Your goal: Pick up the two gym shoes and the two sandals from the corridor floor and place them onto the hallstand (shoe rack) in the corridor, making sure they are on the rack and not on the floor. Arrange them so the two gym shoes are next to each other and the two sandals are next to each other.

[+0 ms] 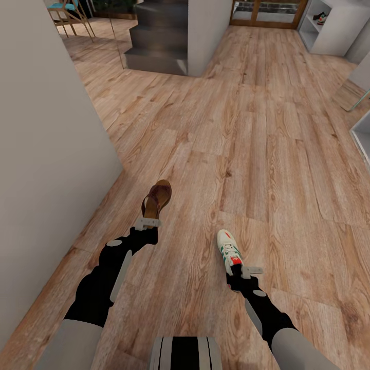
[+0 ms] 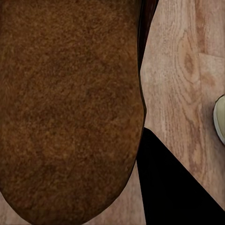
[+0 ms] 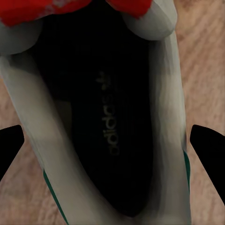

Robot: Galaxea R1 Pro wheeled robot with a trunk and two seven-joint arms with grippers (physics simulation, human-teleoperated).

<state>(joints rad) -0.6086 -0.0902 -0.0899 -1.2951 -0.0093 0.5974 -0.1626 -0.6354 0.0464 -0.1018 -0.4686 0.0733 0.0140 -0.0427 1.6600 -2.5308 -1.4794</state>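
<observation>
A dark brown sandal [image 1: 156, 198] sticks out ahead of my left gripper [image 1: 148, 222], which is shut on its heel end. Close up, the sandal's brown footbed [image 2: 70, 108] covers most of the left wrist view. My right gripper [image 1: 245, 271] is open around the heel of a white gym shoe [image 1: 228, 250] with green stripes and a red tab. Its dark inside [image 3: 105, 131] lies between the two black fingers [image 3: 9, 147]. The white hallstand [image 1: 334, 31] stands far off at the back right, with a small red-and-green shoe [image 1: 319, 18] on a shelf. Wood-grain corridor floor [image 1: 246, 133] stretches ahead.
A white wall [image 1: 46, 154] runs close along my left. Dark grey stairs [image 1: 154, 41] and a white pillar [image 1: 208, 31] stand at the back, beside a wooden door [image 1: 267, 13]. Another white unit [image 1: 362, 133] juts in at the right edge.
</observation>
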